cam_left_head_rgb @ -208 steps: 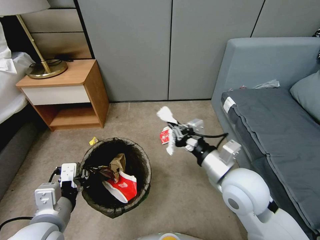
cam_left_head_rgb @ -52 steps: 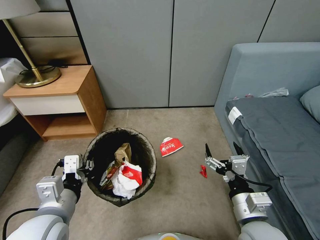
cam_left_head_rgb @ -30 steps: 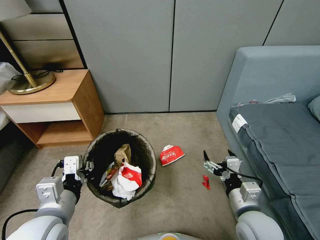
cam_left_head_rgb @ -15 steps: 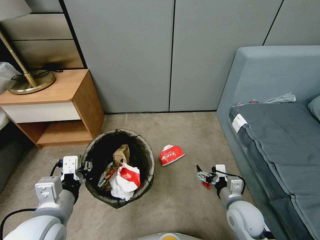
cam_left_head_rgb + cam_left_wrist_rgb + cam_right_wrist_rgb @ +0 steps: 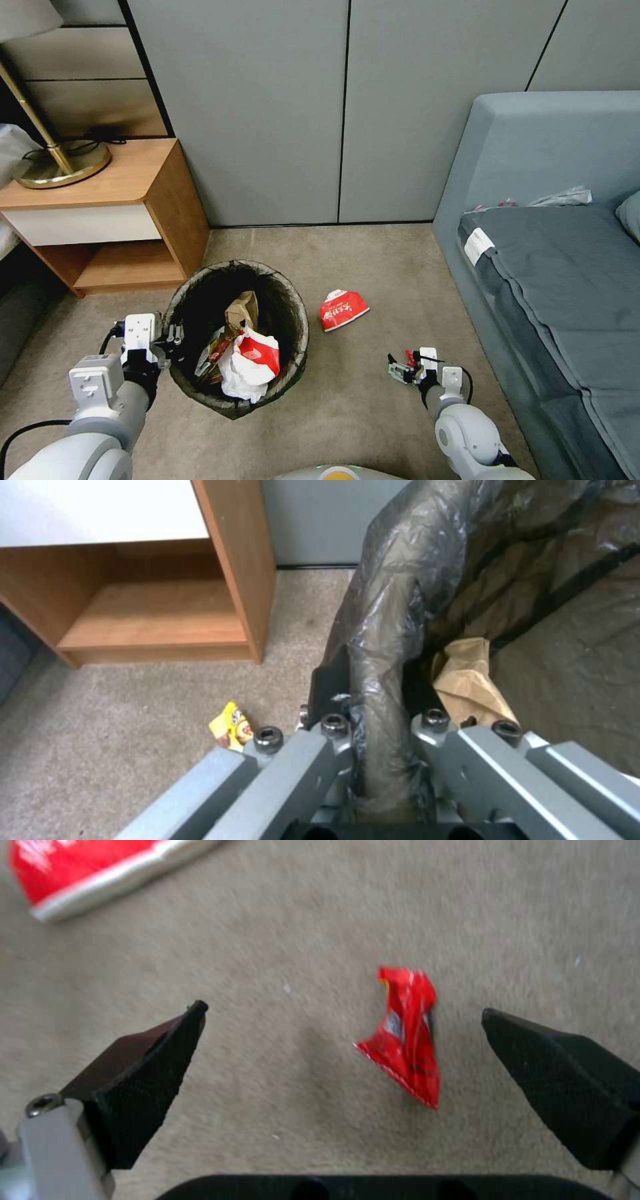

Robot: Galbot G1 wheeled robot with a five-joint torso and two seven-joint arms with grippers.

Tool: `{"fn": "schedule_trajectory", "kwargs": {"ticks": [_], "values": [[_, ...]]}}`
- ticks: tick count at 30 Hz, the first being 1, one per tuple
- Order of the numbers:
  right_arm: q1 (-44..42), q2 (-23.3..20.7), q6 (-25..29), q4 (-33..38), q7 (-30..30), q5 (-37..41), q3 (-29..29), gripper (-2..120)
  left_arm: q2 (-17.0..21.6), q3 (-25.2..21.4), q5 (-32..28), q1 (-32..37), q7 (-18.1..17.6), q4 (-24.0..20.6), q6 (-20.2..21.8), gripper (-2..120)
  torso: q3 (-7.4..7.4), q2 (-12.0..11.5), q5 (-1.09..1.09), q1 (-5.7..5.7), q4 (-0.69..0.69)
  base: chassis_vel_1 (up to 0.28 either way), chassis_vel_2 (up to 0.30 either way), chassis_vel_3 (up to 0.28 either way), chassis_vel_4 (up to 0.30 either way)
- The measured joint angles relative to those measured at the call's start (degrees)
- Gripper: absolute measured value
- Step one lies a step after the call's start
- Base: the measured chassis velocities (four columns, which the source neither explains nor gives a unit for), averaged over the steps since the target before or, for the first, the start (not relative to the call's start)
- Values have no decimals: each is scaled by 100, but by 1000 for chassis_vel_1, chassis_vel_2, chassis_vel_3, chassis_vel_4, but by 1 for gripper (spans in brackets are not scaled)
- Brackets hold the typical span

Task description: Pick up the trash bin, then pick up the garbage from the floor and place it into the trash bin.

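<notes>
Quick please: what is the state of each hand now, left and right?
Left hand: closed on the bin rim.
Right hand: open, low over the carpet, the red scrap between its fingers, not gripped.

The left arm reaches forward from about seven o'clock in the head view, its wrist level. The left claw (image 5: 175,335) points toward three o'clock, and in the left wrist view its two fingers (image 5: 331,687) are clamped on either side of the bag-covered rim of the trash bin (image 5: 193,297). The right arm extends from about five o'clock, forearm angled down low to the floor. The right claw (image 5: 399,368) points toward eleven o'clock; its dark, wedge-shaped fingers (image 5: 143,1080) are spread wide apart, touching nothing.
</notes>
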Motion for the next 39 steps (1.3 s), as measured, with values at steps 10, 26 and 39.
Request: {"fn": "schedule_trajectory", "kwargs": {"ticks": [10,26,39], "values": [[322,54,207,-578,55,37,-140,100,-10,0,13,38,-6,0,3,2,0,0,0,0,0,0,0,0,0],[744,46,464,-1219,329,320,-503,100,-22,-1,33,122,-13,0,4,2,0,0,0,0,0,0,0,0,0],[699,19,484,-1106,442,318,-494,80,-20,10,45,139,-16,0,5,2,0,0,0,0,0,0,0,0,0]]}}
